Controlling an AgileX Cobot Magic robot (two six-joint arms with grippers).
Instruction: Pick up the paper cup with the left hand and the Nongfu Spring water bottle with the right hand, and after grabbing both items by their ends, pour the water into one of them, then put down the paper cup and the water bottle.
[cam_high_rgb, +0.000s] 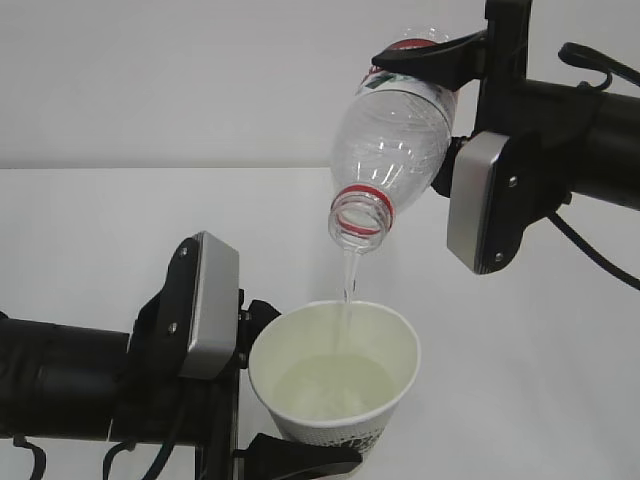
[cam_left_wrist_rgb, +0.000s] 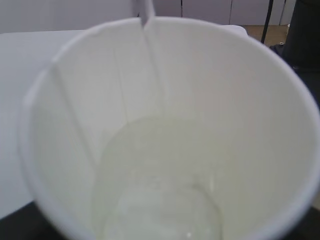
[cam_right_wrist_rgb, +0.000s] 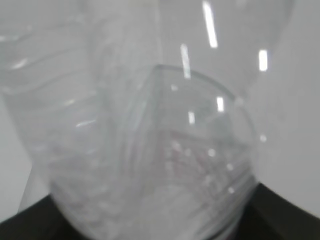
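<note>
Tilting over one paper cup (cam_high_rgb: 335, 375), one Nongfu Spring water bottle (cam_high_rgb: 392, 150) (each jaws-clamped), water (cam_high_rgb: 348, 275) streaming.

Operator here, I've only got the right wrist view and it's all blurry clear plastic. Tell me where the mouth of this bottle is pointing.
Observer: The bottle is tipped neck-down, and its open mouth sits above the paper cup, clear of the rim.
Operator: Confirm something is actually coming out.
Observer: Yes, a thin stream of water falls from the mouth into the cup.
Operator: Report how full the cup is.
Observer: The left wrist view shows water pooled only over the bottom of the cup, with most of the inner wall bare.
Operator: Say who's holding the cup.
Observer: The left gripper clamps it low down, near the printed base.
</note>
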